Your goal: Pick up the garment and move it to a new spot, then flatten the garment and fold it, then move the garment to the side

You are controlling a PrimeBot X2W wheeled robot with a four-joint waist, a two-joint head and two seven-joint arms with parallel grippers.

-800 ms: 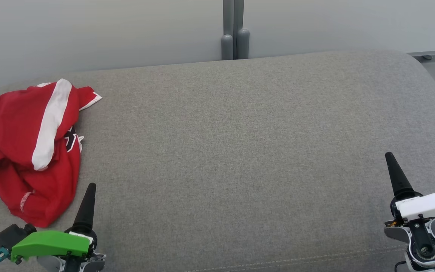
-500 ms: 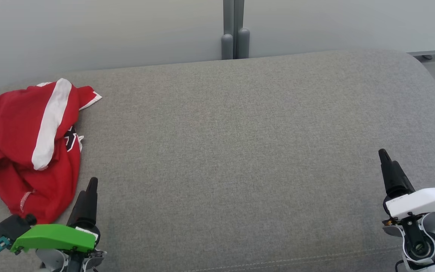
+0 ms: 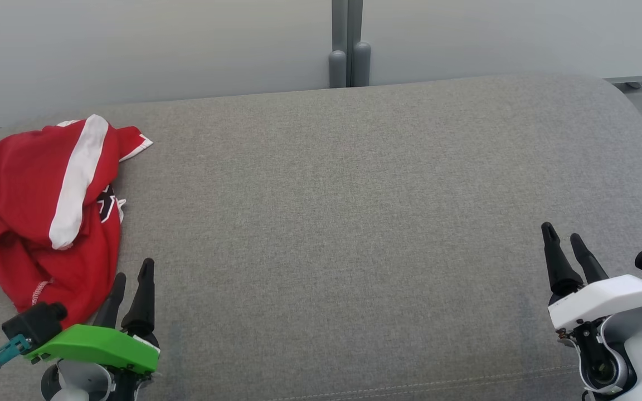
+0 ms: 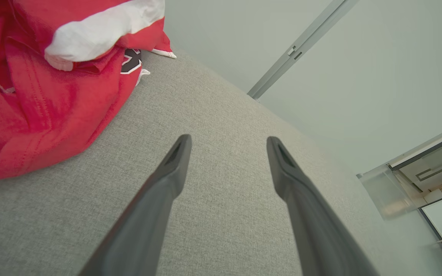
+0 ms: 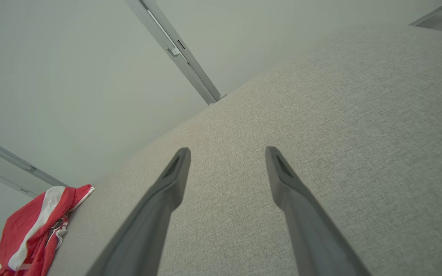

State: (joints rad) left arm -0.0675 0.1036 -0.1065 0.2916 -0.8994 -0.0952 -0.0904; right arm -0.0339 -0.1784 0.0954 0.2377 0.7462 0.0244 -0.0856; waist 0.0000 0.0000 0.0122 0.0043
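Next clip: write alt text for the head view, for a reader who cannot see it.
A crumpled red garment with white stripes lies untouched at the left end of a grey cushion. The left gripper, open, is at lower left close beside the garment; the right gripper, open, is at lower right over bare fabric. A pale wall runs behind.

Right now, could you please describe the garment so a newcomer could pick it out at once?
Find the wide grey upholstered surface. On its left end, just beyond the left gripper, lies the garment. It is a crumpled bright red heap with a broad white stripe; nothing else on the grey is red.
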